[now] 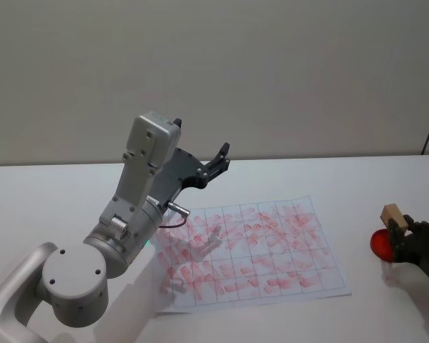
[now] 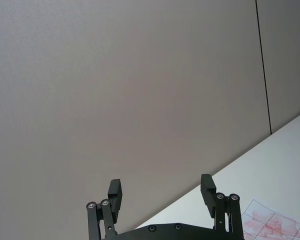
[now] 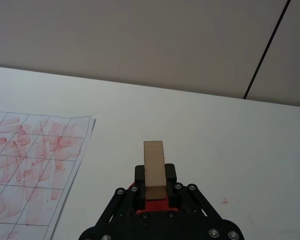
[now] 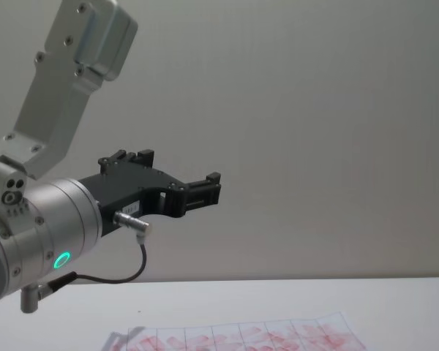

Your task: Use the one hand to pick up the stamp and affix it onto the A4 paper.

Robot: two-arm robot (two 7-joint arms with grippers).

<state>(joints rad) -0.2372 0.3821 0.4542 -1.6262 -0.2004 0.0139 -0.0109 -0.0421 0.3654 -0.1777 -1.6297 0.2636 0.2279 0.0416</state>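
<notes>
Right gripper (image 3: 155, 192) clamps the wooden stamp (image 3: 154, 167) over a red ink pad (image 1: 380, 245) | beside the A4 paper (image 1: 250, 246), about to let it go | left gripper (image 2: 162, 192) idle, raised, jaws wide

— Any writing on the A4 paper (image 1: 272, 250)?
— None that reads: thin-lined boxes with pinkish-red smears, no letters or numbers legible in them.
— A label on the left gripper (image 4: 205, 189)?
— A small white tag sits on its black body in the chest view, too small to read.
— The stamp (image 3: 154, 167)?
— Bare wood, unmarked.
</notes>
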